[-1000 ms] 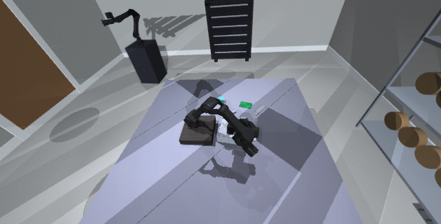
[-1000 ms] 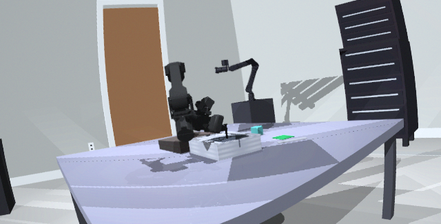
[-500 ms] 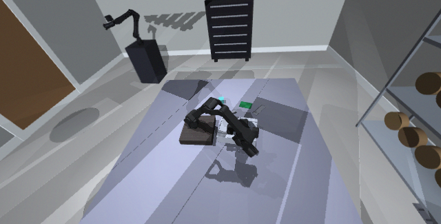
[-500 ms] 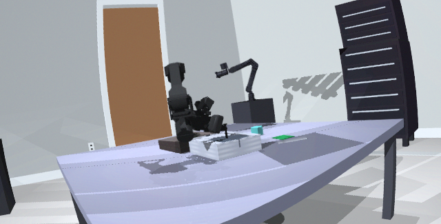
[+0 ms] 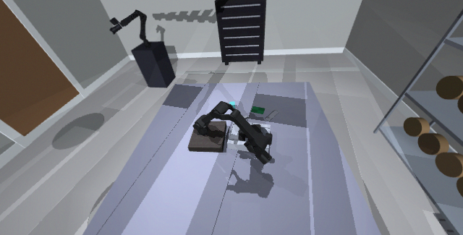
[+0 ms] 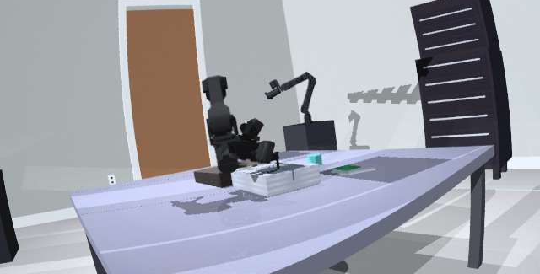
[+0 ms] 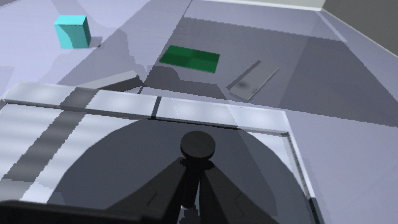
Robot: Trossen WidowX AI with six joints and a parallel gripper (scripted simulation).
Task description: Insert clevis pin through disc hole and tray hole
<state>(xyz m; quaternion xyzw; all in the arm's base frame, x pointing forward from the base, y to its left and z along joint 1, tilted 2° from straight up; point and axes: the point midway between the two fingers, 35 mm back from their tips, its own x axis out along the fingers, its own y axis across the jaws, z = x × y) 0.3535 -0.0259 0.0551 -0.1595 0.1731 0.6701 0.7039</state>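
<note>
The clevis pin (image 7: 197, 146) is gripped by the end effector (image 6: 277, 168) (image 7: 193, 166), closed on it just below its round head, over the aluminium disc (image 7: 125, 155). The disc is held within the rim of the steel tray (image 6: 276, 185) (image 7: 255, 119); whether the pin's tip is in the hole cannot be told. Beyond the tray, toward the table's (image 5: 188, 199) (image 6: 190, 232) edge nearest the drawer cabinet (image 5: 241, 29) (image 6: 457, 76), a turquoise block (image 5: 232, 103) (image 6: 314, 159) (image 7: 72, 32) and a green rectangular piece (image 5: 257, 110) (image 6: 347, 168) (image 7: 190, 58) are seen.
</note>
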